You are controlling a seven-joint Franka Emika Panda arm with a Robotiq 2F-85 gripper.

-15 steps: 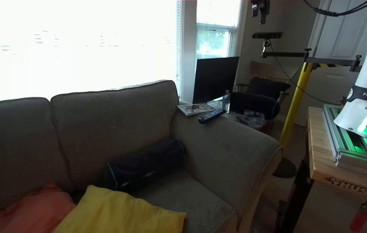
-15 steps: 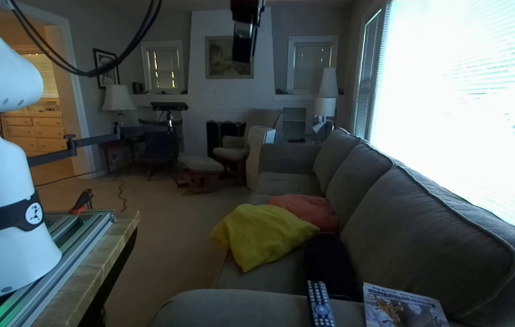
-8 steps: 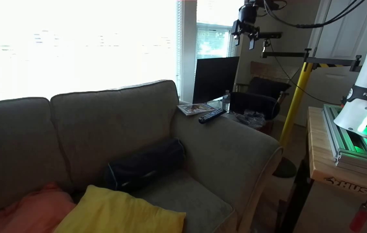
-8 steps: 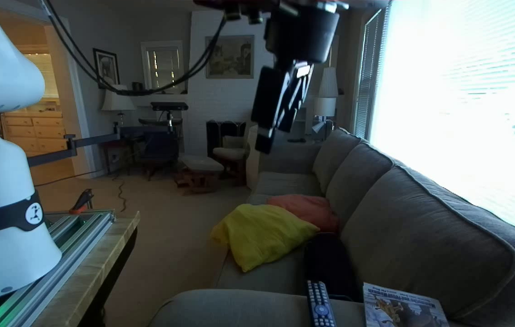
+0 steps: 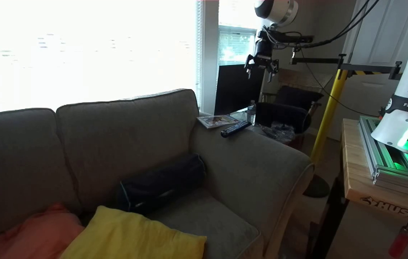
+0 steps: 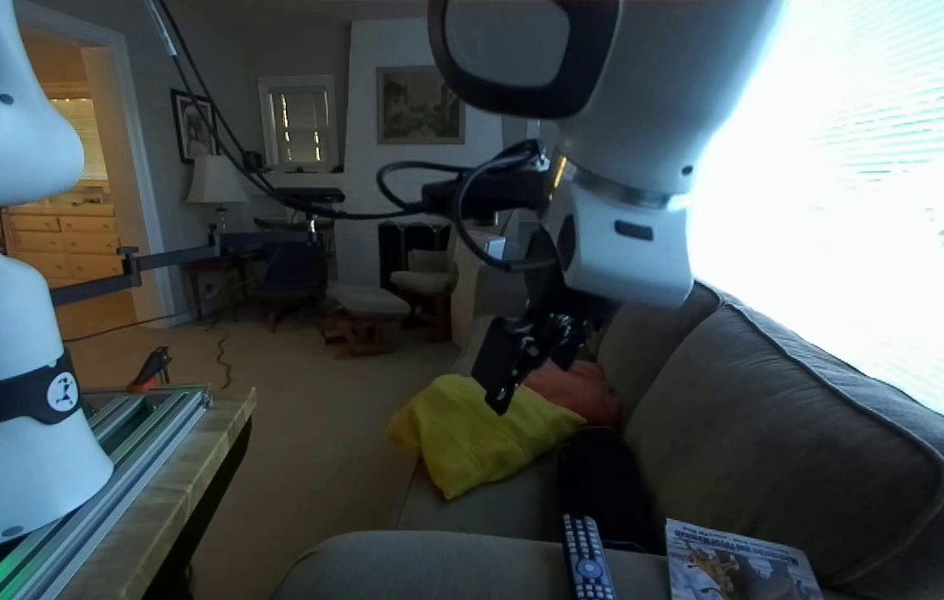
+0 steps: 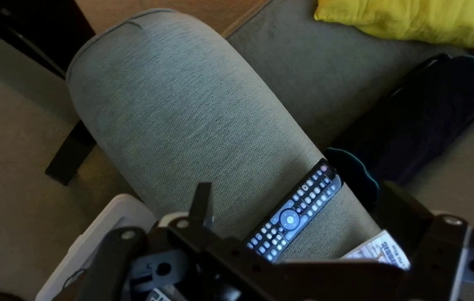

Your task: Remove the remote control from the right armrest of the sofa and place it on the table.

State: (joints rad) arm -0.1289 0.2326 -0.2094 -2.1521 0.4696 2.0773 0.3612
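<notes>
Lower than a moment ago, the jaws have dropped toward the armrest point(image 7: 190, 113), spread wide and gripping nothing. The remote point(image 7: 290, 219) lies on it below them, slantwise to their gap. Closing unturned, they'd likely twist it; coming down off-centre, they could catch the magazine point(image 7: 381, 250).

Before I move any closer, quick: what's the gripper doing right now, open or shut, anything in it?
Gripper: open, holding nothing; the remote control lies on the sofa armrest.
</notes>
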